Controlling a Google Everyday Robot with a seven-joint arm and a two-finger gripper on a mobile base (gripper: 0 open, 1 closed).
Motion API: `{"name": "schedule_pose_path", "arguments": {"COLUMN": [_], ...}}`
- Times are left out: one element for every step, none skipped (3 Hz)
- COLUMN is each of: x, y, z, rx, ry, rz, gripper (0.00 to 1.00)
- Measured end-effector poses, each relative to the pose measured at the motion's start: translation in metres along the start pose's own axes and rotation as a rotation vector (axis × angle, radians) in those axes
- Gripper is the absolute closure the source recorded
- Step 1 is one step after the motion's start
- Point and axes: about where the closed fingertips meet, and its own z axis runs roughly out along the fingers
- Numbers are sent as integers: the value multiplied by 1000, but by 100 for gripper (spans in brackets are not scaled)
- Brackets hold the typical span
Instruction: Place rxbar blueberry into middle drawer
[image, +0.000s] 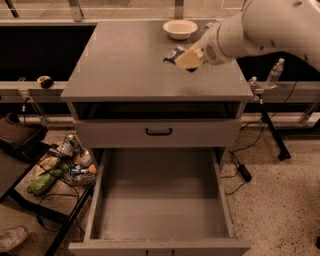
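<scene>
The middle drawer (160, 200) stands pulled out in front, below a shut drawer with a black handle (159, 132). Over the right side of the desk (115, 65), the gripper (185, 59) hangs with its jaws pinching the rxbar blueberry (173, 53). A white bowl (180, 28) sits beyond.

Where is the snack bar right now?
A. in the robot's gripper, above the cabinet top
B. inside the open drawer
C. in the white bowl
A: the gripper holds the rxbar blueberry over the cabinet top, and the open middle drawer below has nothing in it.
</scene>
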Motion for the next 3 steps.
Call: {"name": "schedule_pose_path", "arguments": {"x": [66,148,221], "y": [30,76,117], "z": [-37,-27,8], "rx": [-50,-125,-183], "ry": [25,38,13], "rz": [60,143,243], "gripper": [100,100,100]}}
